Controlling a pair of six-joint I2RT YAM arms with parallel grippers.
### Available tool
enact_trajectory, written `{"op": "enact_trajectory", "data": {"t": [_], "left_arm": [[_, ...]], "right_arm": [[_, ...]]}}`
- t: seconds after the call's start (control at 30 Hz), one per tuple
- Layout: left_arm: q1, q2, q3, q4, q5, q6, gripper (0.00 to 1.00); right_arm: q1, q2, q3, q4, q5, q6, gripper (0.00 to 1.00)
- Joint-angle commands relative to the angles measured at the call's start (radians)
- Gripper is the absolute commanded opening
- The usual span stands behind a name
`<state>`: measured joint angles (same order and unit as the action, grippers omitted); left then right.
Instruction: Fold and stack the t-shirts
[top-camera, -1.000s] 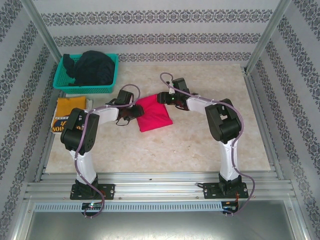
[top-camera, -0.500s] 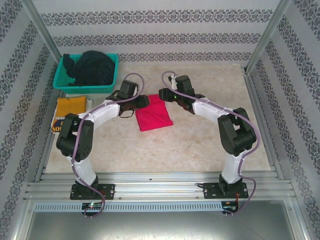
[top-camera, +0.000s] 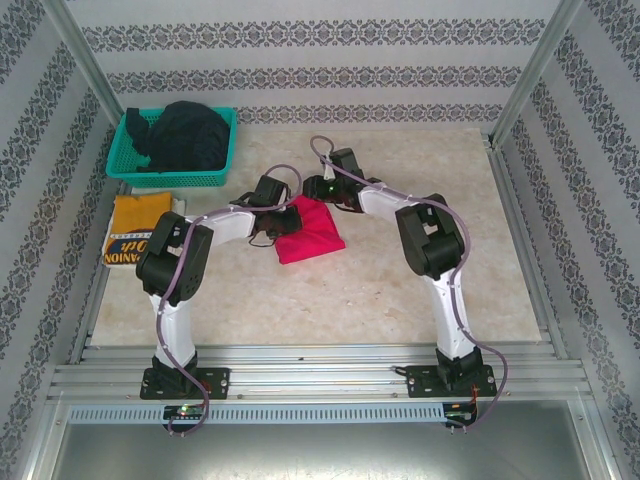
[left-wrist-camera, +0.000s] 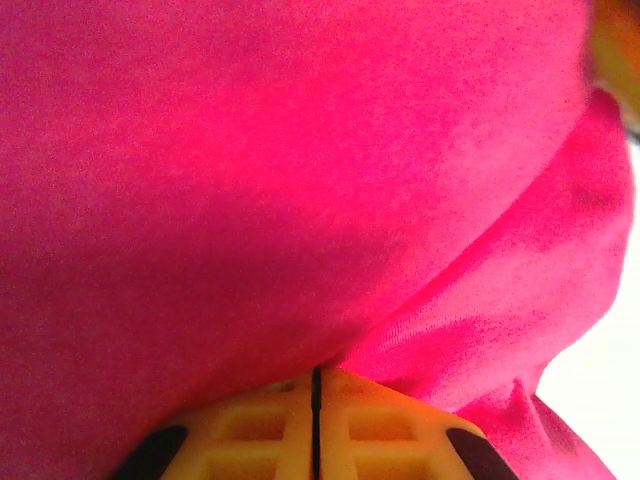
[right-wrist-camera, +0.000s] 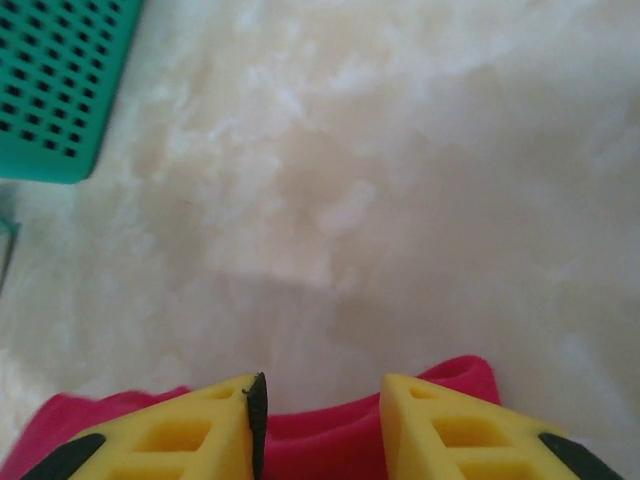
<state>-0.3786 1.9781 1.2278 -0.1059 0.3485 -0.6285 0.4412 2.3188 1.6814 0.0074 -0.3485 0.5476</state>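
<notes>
Teal basket (top-camera: 165, 178): dark t-shirts (top-camera: 185, 135) heaped inside
Left hand (left-wrist-camera: 315, 385): closed, pinching red t-shirt (top-camera: 310, 235)
Right hand (right-wrist-camera: 320, 400): fingers parted, astride its edge

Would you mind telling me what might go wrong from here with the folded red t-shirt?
1. The left gripper is shut at the edge of the red t-shirt, where the cloth bunches. It may pinch only one layer, so a lift could undo the fold.
2. The right gripper straddles the far edge with its jaws apart. Lifting now would likely hang the shirt from one side.
3. Both wrists sit close together and might bump.
</notes>
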Motion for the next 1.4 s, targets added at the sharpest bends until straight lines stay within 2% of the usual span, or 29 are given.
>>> {"op": "enact_trajectory", "data": {"t": [0.0,0.1,0.17,0.3,0.4,0.57,0.6,0.73,0.83,1.0,1.37], "left_arm": [[0.033,-0.027,-0.052,-0.040,-0.018,0.029,0.09],[0.061,-0.061,-0.078,-0.051,-0.007,0.060,0.10],[0.069,-0.082,-0.094,-0.053,0.010,0.081,0.14],[0.069,-0.146,-0.112,-0.044,0.045,0.087,0.28],[0.071,-0.214,-0.135,-0.042,0.019,0.079,0.38],[0.114,-0.280,-0.177,-0.052,0.001,0.096,0.54],[0.129,-0.280,-0.190,-0.044,0.005,0.109,0.61],[0.185,-0.261,-0.219,-0.018,0.045,0.136,0.74],[0.206,-0.229,-0.227,-0.001,0.077,0.145,0.76],[0.206,-0.159,-0.229,0.087,0.199,0.094,0.75],[0.206,-0.101,-0.224,0.131,0.242,0.058,0.65]], "right_arm": [[-0.008,0.027,0.054,-0.112,0.047,0.049,0.36],[-0.019,0.006,0.024,-0.112,0.069,0.051,0.37],[-0.025,-0.016,0.000,-0.093,0.051,0.042,0.40],[-0.035,-0.111,-0.087,-0.026,0.060,0.006,0.50],[-0.042,-0.183,-0.150,0.003,0.061,-0.023,0.60],[-0.041,-0.287,-0.273,0.052,0.059,-0.036,0.67],[-0.039,-0.304,-0.295,0.048,0.064,-0.036,0.69],[-0.026,-0.335,-0.361,0.041,0.069,-0.037,0.75],[-0.003,-0.340,-0.399,0.056,0.054,-0.018,0.75],[0.052,-0.309,-0.425,0.079,0.035,0.020,0.72],[0.112,-0.210,-0.415,0.125,-0.032,0.089,0.68]]}}
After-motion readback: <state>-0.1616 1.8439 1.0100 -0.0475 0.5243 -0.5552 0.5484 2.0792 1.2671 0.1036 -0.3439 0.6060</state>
